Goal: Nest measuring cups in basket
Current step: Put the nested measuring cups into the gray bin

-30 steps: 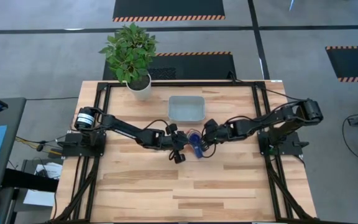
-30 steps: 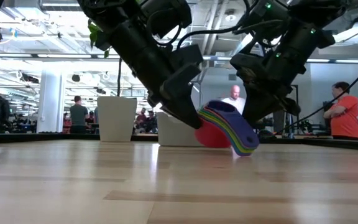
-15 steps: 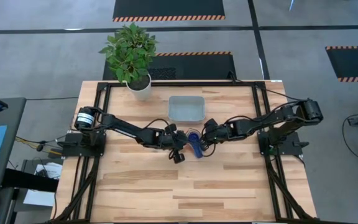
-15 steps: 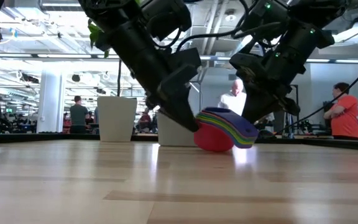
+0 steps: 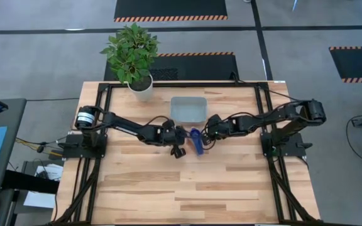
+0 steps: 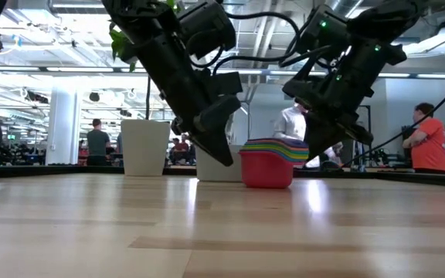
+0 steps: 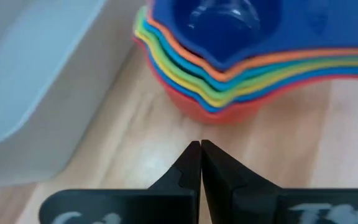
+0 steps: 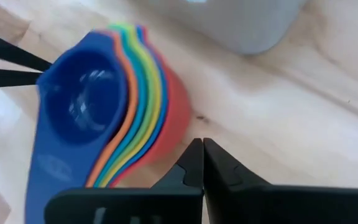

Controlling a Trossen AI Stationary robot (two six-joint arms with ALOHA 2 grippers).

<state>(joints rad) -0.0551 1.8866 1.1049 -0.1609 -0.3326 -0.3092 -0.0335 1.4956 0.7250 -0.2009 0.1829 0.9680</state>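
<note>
**Cups stacked on the table, basket still empty**

Working across from the left: my left gripper (image 5: 180,139) sits near the middle of the table, just beside the stack on its left flank; its fingers (image 7: 191,163) are pressed together with nothing between them, their tips pointing at the stack's base and apart from it. The measuring cups (image 5: 196,140) stand upright on the wood as one nested pile, red at the bottom and dark blue on top, handles fanned toward the table's near edge; in the low view the pile (image 6: 268,161) rests flat on the table between the two arms. My right gripper (image 5: 208,134) is just beside the pile on its right flank, likewise clenched on nothing; its fingers (image 8: 197,162) meet in a closed point aimed at the red cup's wall, and I cannot tell whether they touch it. The basket (image 5: 188,110) lies toward the far edge of the table, just beyond the pile, and I see nothing in it.

I judge the nesting itself done and the transfer not yet made; the stack is outside the basket. The next move, as I read it, calls for one gripper to open, take the pile by its bundled handles or rim, lift without spilling the upper cups, and carry it the short way over the basket's wall.
</note>
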